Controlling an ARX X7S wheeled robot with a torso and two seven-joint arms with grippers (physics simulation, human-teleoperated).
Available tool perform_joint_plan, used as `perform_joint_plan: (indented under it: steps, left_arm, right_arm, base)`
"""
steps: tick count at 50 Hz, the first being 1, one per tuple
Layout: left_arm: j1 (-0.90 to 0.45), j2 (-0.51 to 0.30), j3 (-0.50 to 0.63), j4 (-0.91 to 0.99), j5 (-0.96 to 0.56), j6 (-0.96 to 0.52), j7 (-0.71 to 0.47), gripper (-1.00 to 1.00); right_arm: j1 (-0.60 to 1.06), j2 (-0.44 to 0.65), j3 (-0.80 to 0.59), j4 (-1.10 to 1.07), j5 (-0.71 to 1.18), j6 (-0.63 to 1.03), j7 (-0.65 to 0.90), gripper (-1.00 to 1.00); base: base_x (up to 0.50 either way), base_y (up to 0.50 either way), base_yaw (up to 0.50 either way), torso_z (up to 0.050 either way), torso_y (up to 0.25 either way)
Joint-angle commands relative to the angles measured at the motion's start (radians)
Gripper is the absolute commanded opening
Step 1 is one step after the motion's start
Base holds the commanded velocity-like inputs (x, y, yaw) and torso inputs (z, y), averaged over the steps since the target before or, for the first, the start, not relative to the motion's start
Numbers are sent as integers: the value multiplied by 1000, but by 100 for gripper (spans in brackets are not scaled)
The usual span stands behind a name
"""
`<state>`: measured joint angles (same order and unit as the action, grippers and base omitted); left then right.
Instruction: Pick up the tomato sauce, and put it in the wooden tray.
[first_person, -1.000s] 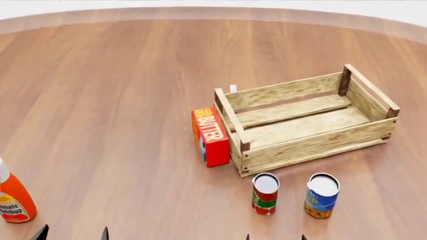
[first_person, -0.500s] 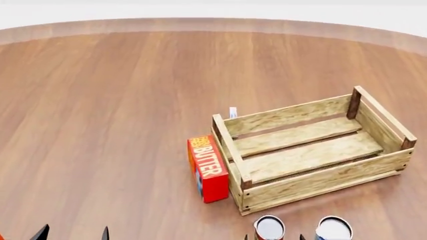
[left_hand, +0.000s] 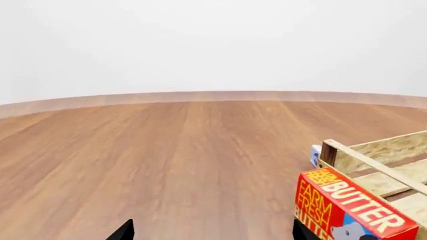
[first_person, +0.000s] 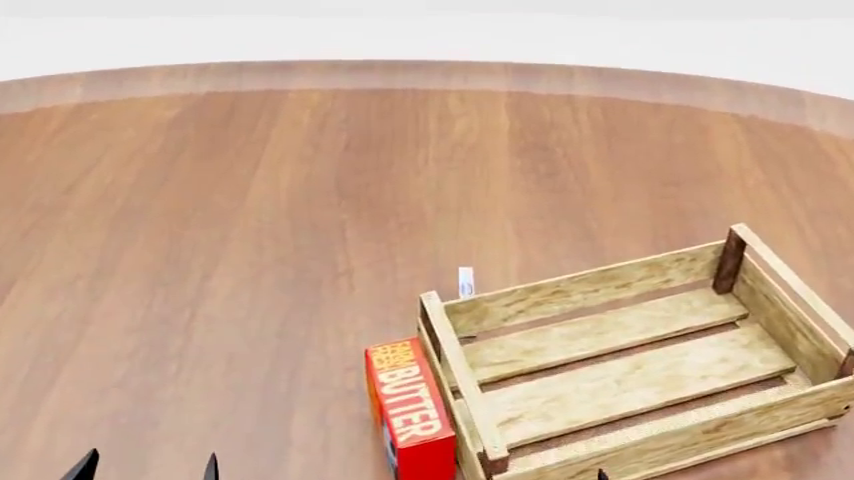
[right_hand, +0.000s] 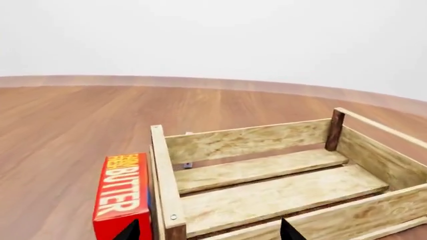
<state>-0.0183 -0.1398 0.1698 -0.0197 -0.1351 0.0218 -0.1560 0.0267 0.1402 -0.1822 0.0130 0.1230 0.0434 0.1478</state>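
Observation:
The tomato sauce can is out of view in every frame. The wooden tray (first_person: 587, 292) is a light slatted crate with dark corner posts and stands empty at the lower right of the head view. It also shows in the right wrist view (right_hand: 247, 141) and at the edge of the left wrist view (left_hand: 373, 150). My left gripper (first_person: 147, 468) is open and empty at the bottom left, with only its dark tips showing; it is also open in its own view (left_hand: 212, 232). My right gripper (right_hand: 210, 231) is open and empty, just in front of the tray's near corner.
A red butter box (first_person: 407, 405) stands against the tray's left end, and also shows in the left wrist view (left_hand: 347, 210) and the right wrist view (right_hand: 123, 195). A small white and blue item (first_person: 466, 281) stands behind the tray's far left corner. The brown wooden table (first_person: 240, 230) reaches to a curved far edge.
The head view has shifted upward over the table. The two cans and the ketchup bottle have slid out of its bottom edge. The tray and butter box now sit lower in the frame.

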Motion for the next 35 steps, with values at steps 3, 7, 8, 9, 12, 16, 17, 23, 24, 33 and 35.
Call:
perform_joint_plan:
  steps: [3,7,8,9,12,16,17,23,24,33,35]
  left_arm:
    - [-1,-8,10,0,-9,2,-9,100]
    - [0,-10,13,1,-10,3,-11,100]
    - [0,-11,14,0,-11,3,-12,100]
    - [0,-12,15,2,-11,2,-13,100]
    - [0,-13,17,3,-13,2,-15,100]
    - [-1,-16,19,2,-15,2,-17,100]
    - [-1,-16,20,1,-16,3,-18,100]
    - [-2,-19,24,0,-19,4,-21,100]
    - [-2,-20,25,3,-19,2,-22,100]
    - [-2,-24,30,4,-24,2,-27,100]
    - [-2,-25,32,3,-24,3,-29,100]
  right_arm:
    - [1,8,-12,2,6,-2,8,100]
    - [0,11,-14,0,9,-3,11,100]
    - [-1,12,-15,-1,9,-3,11,100]
    - [-2,12,-16,-2,9,-3,12,100]
    - [-2,15,-18,-3,13,-4,12,100]
    - [-3,17,-21,-6,15,-5,14,100]
    - [-3,18,-21,-7,16,-5,15,100]
    - [-2,18,-24,-2,20,-15,18,100]
    - [-7,19,-24,-6,25,-34,12,100]
    - [-10,19,-25,3,6,-63,43,100]
    - [-7,19,-25,9,10,-68,42,100]
  base:
    - [322,0,0,0,0]
    - [321,0,0,0,4]
    - [328,0,0,0,0]
    - [324,0,0,0,0]
    - [322,0,0,0,0]
    - [330,0,0,0,0]
    - [332,0,0,0,0]
    - [331,0,0,0,0]
    - [332,0,0,0,0]
    - [0,0,0,0,0]
    - [0,0,0,0,0]
